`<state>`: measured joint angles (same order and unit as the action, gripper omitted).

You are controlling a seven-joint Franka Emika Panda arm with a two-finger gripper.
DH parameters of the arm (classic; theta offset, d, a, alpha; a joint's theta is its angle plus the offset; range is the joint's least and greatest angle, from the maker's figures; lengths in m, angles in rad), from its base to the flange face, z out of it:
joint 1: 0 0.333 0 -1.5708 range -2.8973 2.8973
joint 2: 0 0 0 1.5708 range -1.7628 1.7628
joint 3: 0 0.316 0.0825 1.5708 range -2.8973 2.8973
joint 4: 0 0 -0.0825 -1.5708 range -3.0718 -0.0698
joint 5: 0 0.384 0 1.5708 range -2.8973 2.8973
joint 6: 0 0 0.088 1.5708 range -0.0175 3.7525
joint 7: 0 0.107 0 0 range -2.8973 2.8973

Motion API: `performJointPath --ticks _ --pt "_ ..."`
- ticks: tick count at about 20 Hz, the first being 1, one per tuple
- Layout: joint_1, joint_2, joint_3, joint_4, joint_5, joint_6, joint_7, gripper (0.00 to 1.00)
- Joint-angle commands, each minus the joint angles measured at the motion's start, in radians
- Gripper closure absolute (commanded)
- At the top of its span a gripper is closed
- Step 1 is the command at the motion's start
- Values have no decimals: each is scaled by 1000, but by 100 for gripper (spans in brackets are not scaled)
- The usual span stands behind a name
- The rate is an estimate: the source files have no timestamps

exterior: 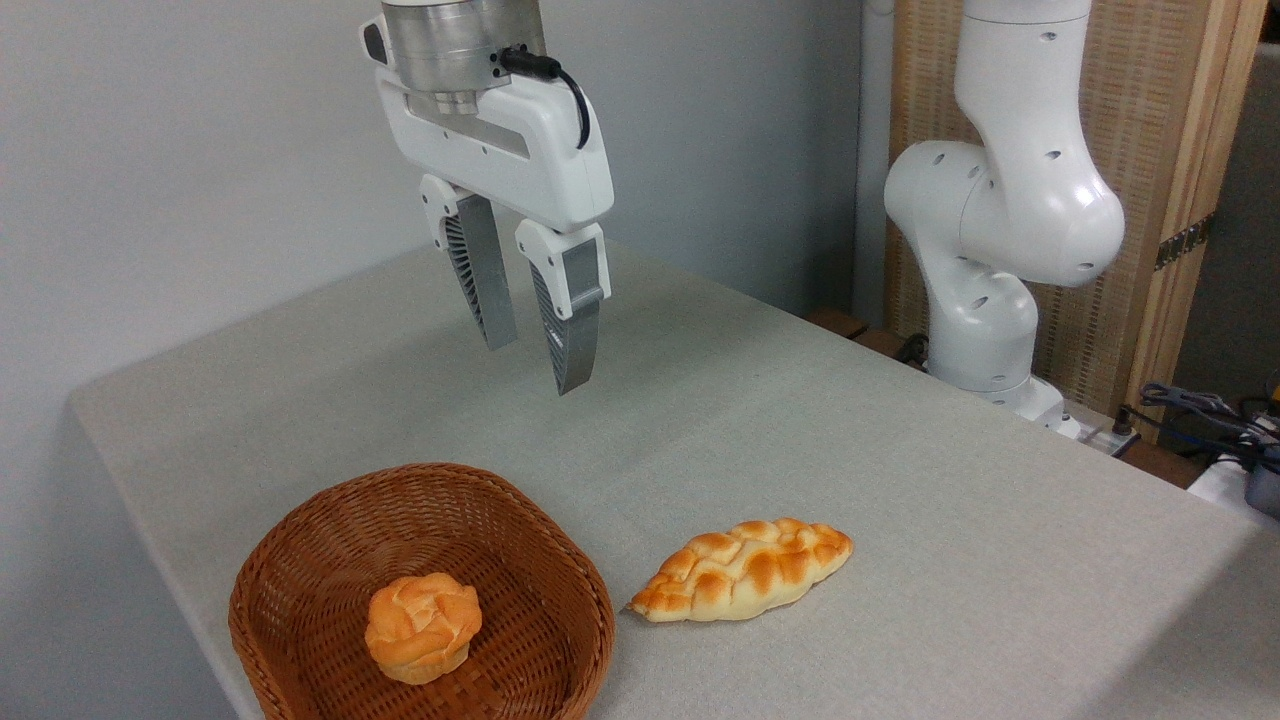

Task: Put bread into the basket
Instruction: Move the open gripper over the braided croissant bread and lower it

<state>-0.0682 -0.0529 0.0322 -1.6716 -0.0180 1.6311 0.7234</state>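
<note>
The bread [742, 570] is a long braided golden loaf with pointed ends, lying flat on the grey table just right of the basket. The reddish-brown wicker basket [300, 560] sits at the front left and holds a small round knotted orange bun [422, 626]. My gripper [535, 362] hangs high above the table, behind the basket and well up and left of the bread. It is open, with nothing between its grey ribbed fingers [570, 335].
The arm's white base [985, 250] stands off the table's far right edge, beside a wooden screen [1150, 200]. Cables [1200, 410] lie at the right. The table's left edge [130, 470] runs close to the basket.
</note>
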Motion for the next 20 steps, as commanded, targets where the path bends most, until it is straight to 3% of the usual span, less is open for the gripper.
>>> performJointPath --ticks 1,7,10,15,17,20 --pt "-8 -4 21 9 -19 1 16 0" --pt "-7 -10 25 -5 -16 1 45 0" --pt "-7 -12 25 -39 -8 -5 148 0" --pt "-1 -152 67 -311 -3 99 304 0" --pt "42 -206 84 -429 0 182 341 0" --pt "53 -208 139 -525 76 294 447 0"
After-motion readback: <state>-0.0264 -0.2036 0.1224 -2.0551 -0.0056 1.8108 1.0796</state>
